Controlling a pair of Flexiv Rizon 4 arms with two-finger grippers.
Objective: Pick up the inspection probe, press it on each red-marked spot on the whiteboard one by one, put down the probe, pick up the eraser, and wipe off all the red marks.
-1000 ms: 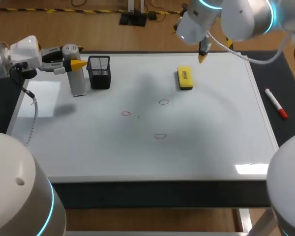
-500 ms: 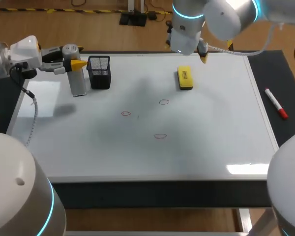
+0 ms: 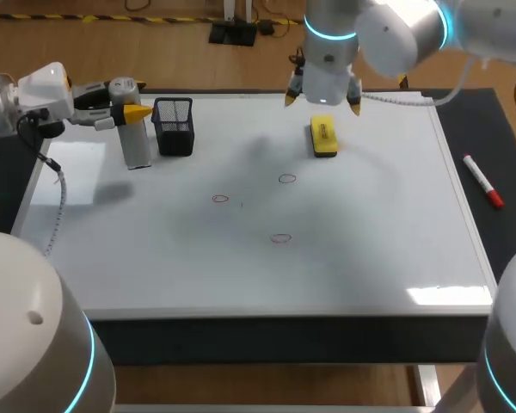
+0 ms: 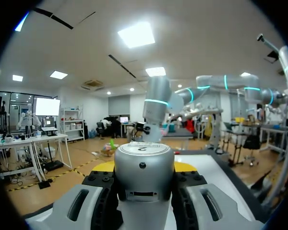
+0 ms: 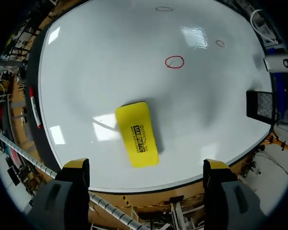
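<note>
— Where is the probe?

— The probe (image 3: 137,144) stands upright in the left gripper (image 3: 136,112), over the left end of the whiteboard (image 3: 370,258) and just beside a black mesh cup (image 3: 174,126). The fingers clamp it from both sides near its top. In the left wrist view its silver cap fills the space between them. Whether its foot touches the board cannot be told.

— And the other arm?

— The right gripper (image 5: 146,166) hangs above the board's far edge, fingers spread wide and holding nothing.

— Where is the eraser?

— The eraser (image 5: 137,133), a yellow block, lies flat on the board just ahead of that gripper. It is in line with the gap between the two yellow tips and touches neither. It sits near the far edge, well apart from the cup and the probe.

— What of the marks?

— Three red marks (image 3: 286,179) are on the board, all thin rings, none wiped. One is near the eraser. Another mark (image 3: 220,199) lies to its left, towards the cup. The third mark (image 3: 280,238) is nearer the front edge.

— Anything else?

— A red marker (image 3: 482,181) lies on the dark table (image 3: 509,138), just beside the board's right edge.
</note>
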